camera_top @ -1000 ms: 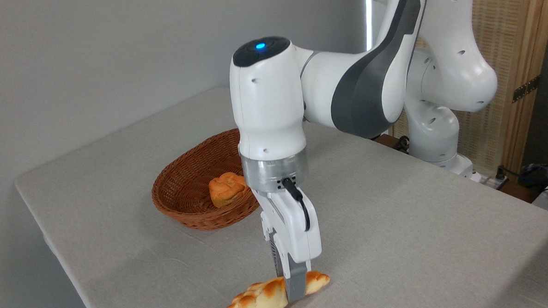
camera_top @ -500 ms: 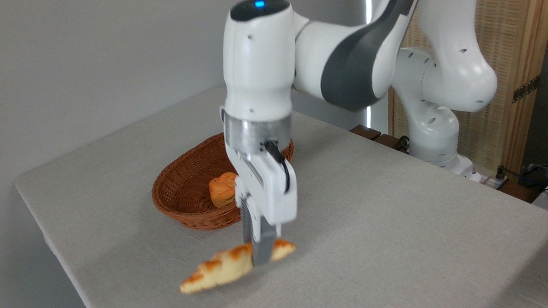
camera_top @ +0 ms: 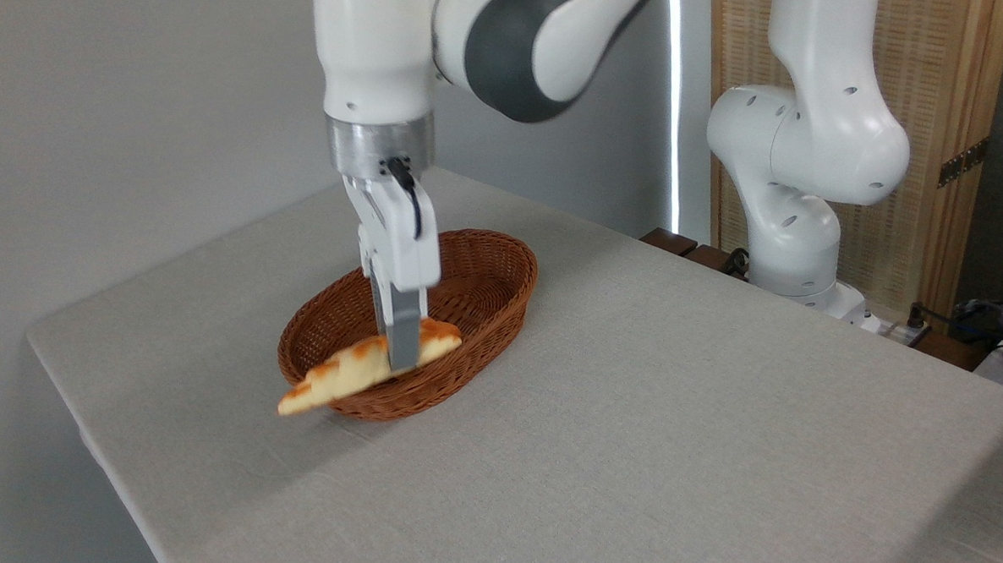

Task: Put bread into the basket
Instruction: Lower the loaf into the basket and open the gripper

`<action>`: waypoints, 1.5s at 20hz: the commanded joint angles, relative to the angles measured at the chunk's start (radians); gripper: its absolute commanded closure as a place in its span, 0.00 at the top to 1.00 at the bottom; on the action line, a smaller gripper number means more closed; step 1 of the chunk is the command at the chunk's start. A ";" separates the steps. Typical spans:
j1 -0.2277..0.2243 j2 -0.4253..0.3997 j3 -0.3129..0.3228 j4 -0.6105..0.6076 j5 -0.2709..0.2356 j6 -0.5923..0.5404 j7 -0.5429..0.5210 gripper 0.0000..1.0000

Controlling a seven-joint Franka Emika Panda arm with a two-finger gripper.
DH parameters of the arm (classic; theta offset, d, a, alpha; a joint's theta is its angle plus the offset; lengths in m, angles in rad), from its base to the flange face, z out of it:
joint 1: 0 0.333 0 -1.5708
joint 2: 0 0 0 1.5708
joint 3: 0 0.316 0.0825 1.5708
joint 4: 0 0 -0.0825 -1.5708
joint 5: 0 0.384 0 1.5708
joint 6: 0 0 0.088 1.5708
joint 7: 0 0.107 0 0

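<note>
The arm has swung up and back since a moment ago, carrying the bread (camera_top: 357,368) off the near part of the table and over to the basket, so the loaf that lay on the cloth a second ago now hangs in the air. Closest to me is the grey tablecloth (camera_top: 644,444), wide and bare across its near part. Just beyond that, the bread is held clear of the surface, tilted so its left pointed end droops low and pokes out past the near rim of the basket (camera_top: 484,265), while its right end sits higher, over the basket's inside. The loaf looks a little blurred. The gripper (camera_top: 405,358) points straight down and its jaws are clamped on the bread right of its middle, the grey fingers (camera_top: 403,336) crossing the golden crust. The oval wicker basket lies under and behind the loaf; I cannot tell from here whether the bread touches its rim. Further back the white arm rises out of the top of view, and its base (camera_top: 792,252) stands at the far right edge of the table, before a wood-framed screen (camera_top: 926,127).
</note>
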 commanded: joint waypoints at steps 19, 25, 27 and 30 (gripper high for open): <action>0.002 -0.033 -0.279 0.005 -0.004 -0.272 -0.141 1.00; 0.006 -0.028 -0.278 0.005 0.032 -0.295 -0.140 1.00; 0.011 -0.027 -0.276 0.005 0.042 -0.295 -0.140 1.00; 0.014 -0.027 -0.259 0.008 0.045 -0.285 -0.140 1.00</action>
